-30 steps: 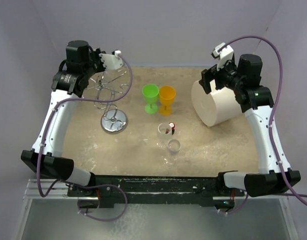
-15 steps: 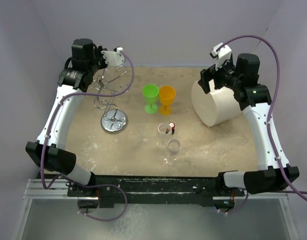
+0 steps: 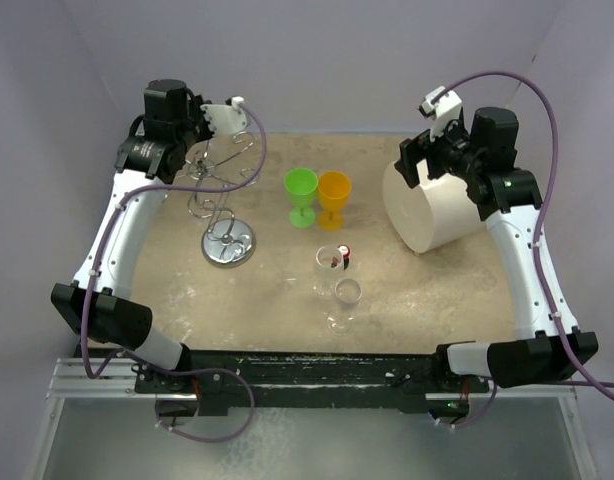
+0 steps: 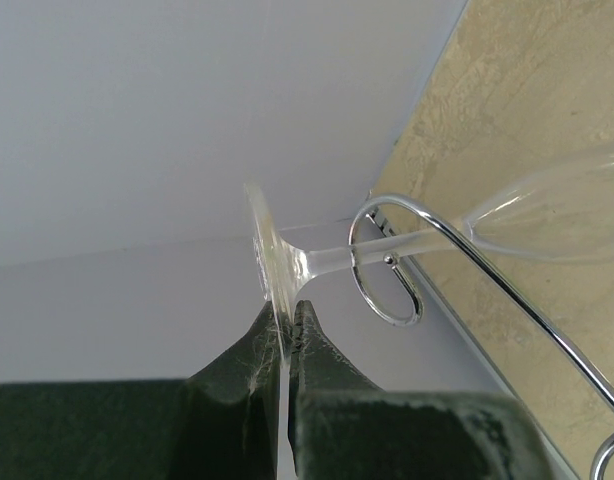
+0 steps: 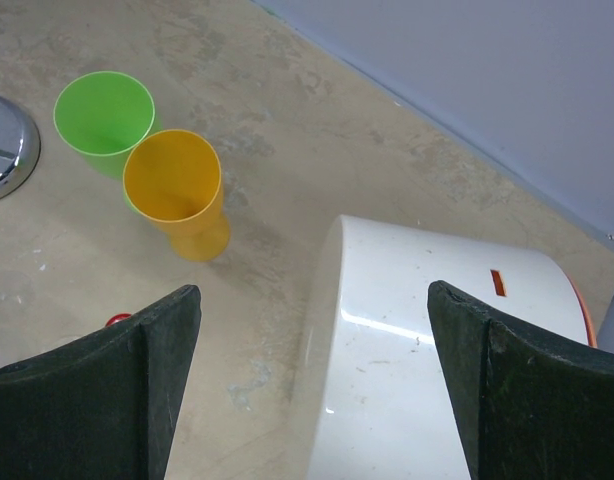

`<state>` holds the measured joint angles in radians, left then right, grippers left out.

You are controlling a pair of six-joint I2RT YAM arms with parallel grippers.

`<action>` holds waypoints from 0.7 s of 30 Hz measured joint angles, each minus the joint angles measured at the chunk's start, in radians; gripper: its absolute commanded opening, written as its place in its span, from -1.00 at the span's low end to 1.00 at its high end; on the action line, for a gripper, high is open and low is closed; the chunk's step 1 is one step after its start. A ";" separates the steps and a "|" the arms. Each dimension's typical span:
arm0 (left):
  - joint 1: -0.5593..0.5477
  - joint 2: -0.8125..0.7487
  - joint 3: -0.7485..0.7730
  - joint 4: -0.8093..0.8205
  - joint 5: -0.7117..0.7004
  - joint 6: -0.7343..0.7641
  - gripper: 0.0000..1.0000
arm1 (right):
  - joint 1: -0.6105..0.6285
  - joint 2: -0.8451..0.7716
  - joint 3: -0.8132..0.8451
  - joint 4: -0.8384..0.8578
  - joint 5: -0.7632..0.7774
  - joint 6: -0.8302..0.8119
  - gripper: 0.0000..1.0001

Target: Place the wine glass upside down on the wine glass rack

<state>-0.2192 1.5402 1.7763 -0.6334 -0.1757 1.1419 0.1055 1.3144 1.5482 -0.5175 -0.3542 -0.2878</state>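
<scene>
Over on the left we've got the left gripper up high at the far corner, jaws pinched narrow on the thin foot of the wine glass. It's gripped by the edge of the foot. In the wrist view the stem runs away from the fingers and crosses one curled wire loop at the top of the rack, with the bowl out beyond that loop. We can't tell whether the stem sits inside the loop or only passes behind it. From above, the clear glass is barely visible against the wires.

The rack itself stands upright on its shiny disc, on the left part of the table.

Moving to the middle, we see a green cup and an orange cup side by side, touching or nearly so. Nearer to us are two clear glasses, one with something red beside it, the other just in front.

On the right lies the white cylinder, and the right gripper hangs above it, jaws spread wide and holding nothing.
</scene>
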 measured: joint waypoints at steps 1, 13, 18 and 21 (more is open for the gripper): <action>0.002 0.000 0.000 -0.005 0.000 -0.003 -1.00 | 0.000 0.000 0.000 0.000 0.000 0.000 0.95; 0.012 -0.006 -0.002 -0.050 0.024 -0.062 -0.93 | 0.000 0.000 -0.003 0.000 -0.003 0.000 0.95; 0.012 -0.012 -0.008 -0.055 0.035 -0.077 -0.90 | -0.001 -0.003 -0.005 0.000 -0.003 0.000 0.95; 0.012 -0.022 -0.023 -0.057 0.041 -0.083 -0.87 | -0.002 -0.009 -0.014 0.000 -0.003 0.001 0.96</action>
<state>-0.2070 1.5185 1.7538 -0.6907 -0.1345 1.0592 0.1036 1.3056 1.5345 -0.5171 -0.3576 -0.2871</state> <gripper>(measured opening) 0.058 0.974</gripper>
